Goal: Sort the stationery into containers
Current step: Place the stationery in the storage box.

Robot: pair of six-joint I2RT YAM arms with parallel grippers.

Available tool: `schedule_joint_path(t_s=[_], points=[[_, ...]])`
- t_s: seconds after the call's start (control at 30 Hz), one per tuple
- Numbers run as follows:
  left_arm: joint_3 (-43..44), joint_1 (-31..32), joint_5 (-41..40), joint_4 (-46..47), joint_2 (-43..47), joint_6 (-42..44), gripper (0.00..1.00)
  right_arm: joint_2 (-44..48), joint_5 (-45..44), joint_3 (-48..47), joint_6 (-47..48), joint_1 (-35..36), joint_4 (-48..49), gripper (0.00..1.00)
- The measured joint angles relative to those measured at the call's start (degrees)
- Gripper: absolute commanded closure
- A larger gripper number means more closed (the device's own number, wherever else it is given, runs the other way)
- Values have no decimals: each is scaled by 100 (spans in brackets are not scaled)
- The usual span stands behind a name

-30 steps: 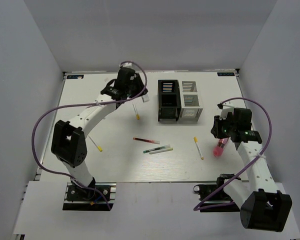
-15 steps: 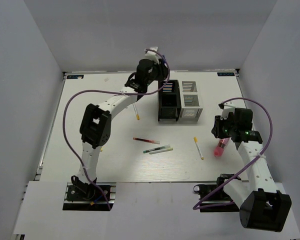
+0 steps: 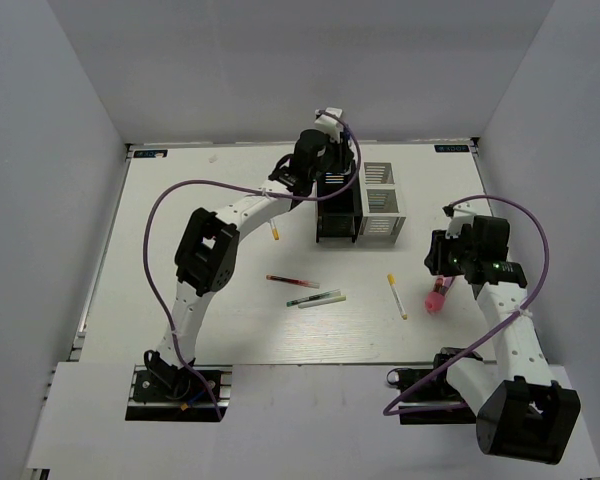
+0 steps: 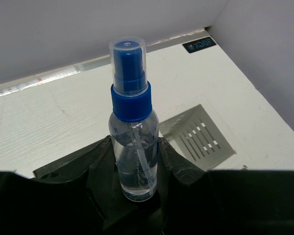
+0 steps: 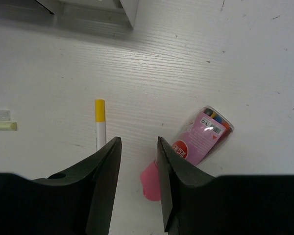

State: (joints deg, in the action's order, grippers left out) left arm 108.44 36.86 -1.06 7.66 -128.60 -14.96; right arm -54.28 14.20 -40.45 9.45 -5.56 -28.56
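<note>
White tabletop (image 3: 180,320) under grey walls: my left pincer (image 4: 134,159) pinches the clear blue-capped bottle (image 4: 132,117) by its lower body, upright, up by the black organiser (image 3: 337,215), with the white-grey organiser (image 4: 198,137) beside it. My right pincer (image 5: 139,147) stands spread over bare table, gripping nothing. The pink cylinder (image 5: 198,139) lies just outside one finger, a yellow-tipped pen (image 5: 100,117) just outside the other.

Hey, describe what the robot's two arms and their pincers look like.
The left arm and right arm have white links, black joint housings and black bases. A purple cable loops along each. The left pincer and right pincer are black, each with two broad fingers.
</note>
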Motion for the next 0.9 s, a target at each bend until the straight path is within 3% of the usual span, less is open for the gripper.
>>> schedule_joint_path(t_s=[0.17, 0.23, 0.27, 0.33, 0.37, 0.6, 0.77, 0.8, 0.9], points=[[-2, -7, -358, -122, 0, 162, 88, -24, 7, 0, -17, -17, -2, 52], [-2, -20, -452, -173, 0, 212, 78, -42, 11, 0, -28, -37, -2, 50], [-2, -26, -474, -199, 0, 232, 66, -50, 11, 0, -37, -46, -4, 48], [-2, -31, -490, -240, 0, 254, 58, -81, 15, -7, -81, -66, -26, 48], [-2, -31, -494, -275, 0, 264, 46, -98, 15, -15, -111, -76, -39, 48], [-2, -2, -577, -339, 0, 330, 14, -247, -160, -79, -575, -188, -208, 47], [-15, 2, -581, -332, 39, 317, 7, -334, -380, -232, -761, -238, -374, 46], [-46, 2, -564, -332, 76, 317, 0, -376, -459, -280, -800, -249, -411, 44], [-361, 2, -452, -297, 382, 299, 0, -553, -741, -382, -892, -310, -496, 43]])
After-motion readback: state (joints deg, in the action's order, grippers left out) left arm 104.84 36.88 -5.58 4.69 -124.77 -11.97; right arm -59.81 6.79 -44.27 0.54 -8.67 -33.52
